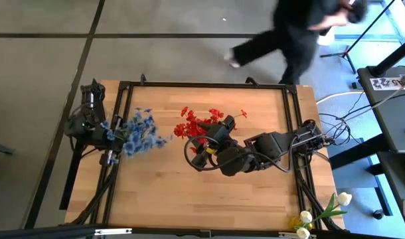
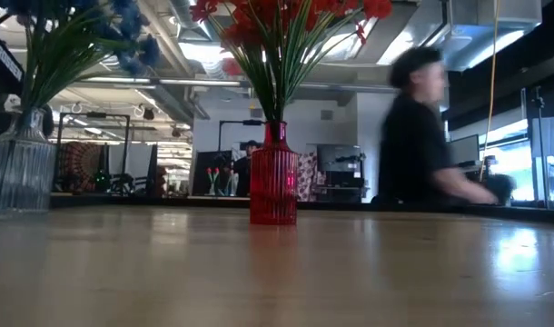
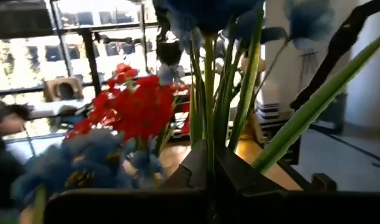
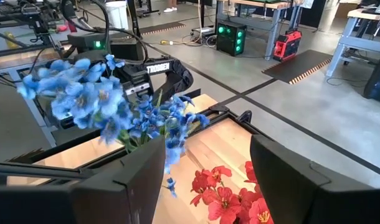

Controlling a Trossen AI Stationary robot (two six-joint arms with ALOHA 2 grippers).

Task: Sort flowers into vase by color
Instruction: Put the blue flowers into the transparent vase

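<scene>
A ribbed red vase (image 2: 273, 186) stands mid-table and holds the red flowers (image 1: 201, 123). A clear glass vase (image 2: 18, 173) stands at the table's left. Green stems rise out of it to the blue flowers (image 1: 139, 133). My left gripper (image 3: 209, 183) sits at the table's left edge beside the blue bunch, shut on green stems. My right gripper (image 4: 209, 180) hovers open just above the red flowers (image 4: 230, 199) with nothing between its fingers. It points toward the blue bunch (image 4: 103, 106). My left gripper pinches thin green stems (image 3: 209, 152) of the blue flowers between its two shut fingers. The fingers come in level and lie across the stems. The stems stand upright with blue blooms above. Their lower ends are hidden below the fingers.
A black frame (image 1: 202, 85) runs round the wooden table. White flowers stand in a yellow vase at the near right corner. A person in black (image 1: 295, 33) walks past the table's far side. Bare wood lies toward the near edge.
</scene>
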